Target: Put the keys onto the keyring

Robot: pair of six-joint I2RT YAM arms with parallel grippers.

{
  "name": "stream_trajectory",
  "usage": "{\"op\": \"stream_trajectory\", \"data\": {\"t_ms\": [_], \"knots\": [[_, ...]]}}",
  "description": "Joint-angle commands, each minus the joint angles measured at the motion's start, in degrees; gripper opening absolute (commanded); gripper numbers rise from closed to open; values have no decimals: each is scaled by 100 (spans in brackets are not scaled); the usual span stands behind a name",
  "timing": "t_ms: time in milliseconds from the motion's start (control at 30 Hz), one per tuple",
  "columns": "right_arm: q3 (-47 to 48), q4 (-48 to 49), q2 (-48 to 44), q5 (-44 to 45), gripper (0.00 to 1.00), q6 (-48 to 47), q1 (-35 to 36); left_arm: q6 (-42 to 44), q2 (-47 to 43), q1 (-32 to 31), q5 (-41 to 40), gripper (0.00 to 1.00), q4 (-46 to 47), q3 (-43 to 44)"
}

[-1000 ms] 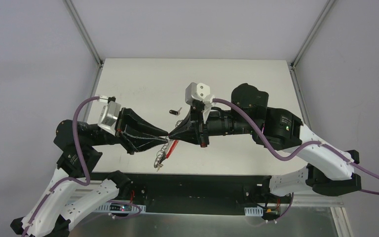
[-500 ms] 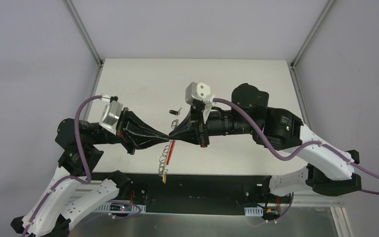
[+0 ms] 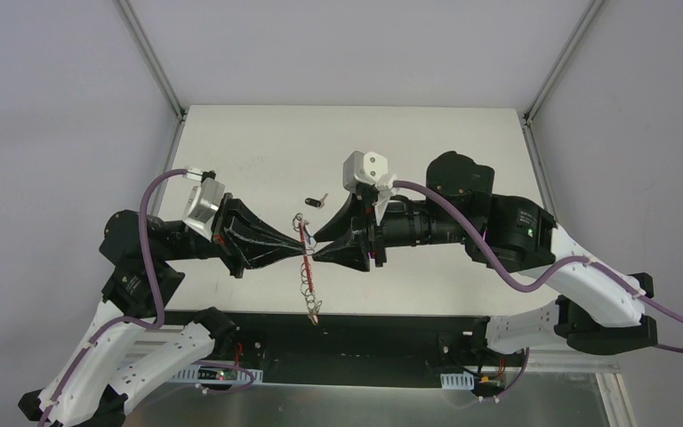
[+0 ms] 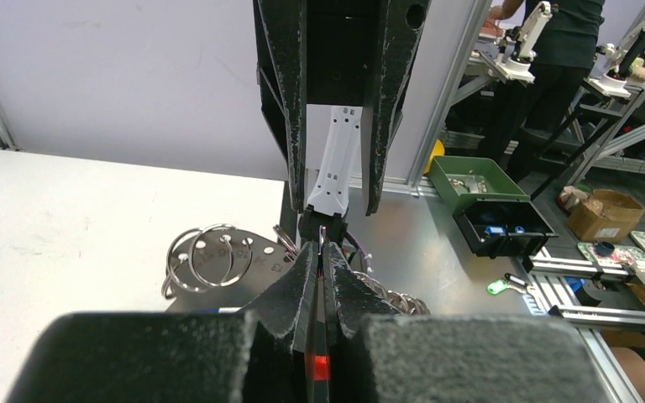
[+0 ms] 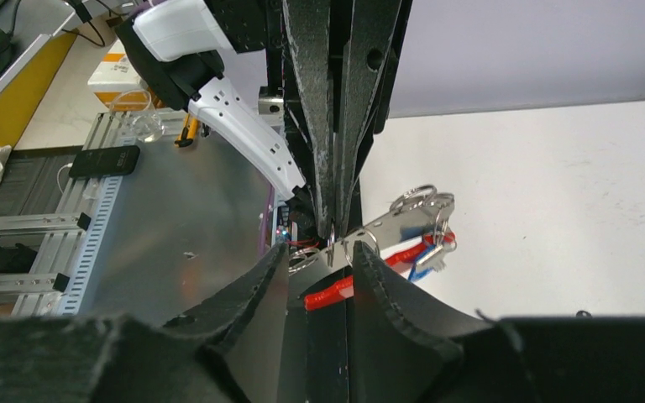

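1. Closest to me, the keyring (image 3: pixel 308 280) hangs over the near edge of the table (image 3: pixel 427 133).
2. The left end effector (image 3: pixel 302 252) is clamped tight on one of its thin metal rings. The right end effector (image 3: pixel 315 250) sits tip to tip with it, jaws partly apart, gripping nothing I can see.
3. Further back, the black-headed key (image 3: pixel 320 200) lies loose on the table, so I'd say the threading isn't done yet.
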Motion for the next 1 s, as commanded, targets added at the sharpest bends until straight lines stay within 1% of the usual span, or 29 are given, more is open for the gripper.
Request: {"op": "stream_trajectory", "data": {"t_ms": [0, 467, 633, 800, 967], "knots": [[219, -194, -107, 77, 38, -131, -10, 135, 6, -51, -146, 0, 190, 243], [453, -291, 253, -129, 39, -134, -10, 129, -47, -51, -138, 0, 192, 274], [547, -383, 363, -160, 36, -134, -10, 143, -97, -51, -147, 0, 193, 262], [558, -449, 391, -177, 28, -118, -12, 165, -145, -51, -187, 0, 193, 244], [465, -421, 312, -158, 29, -83, -10, 221, -158, -51, -209, 0, 134, 260]]}}
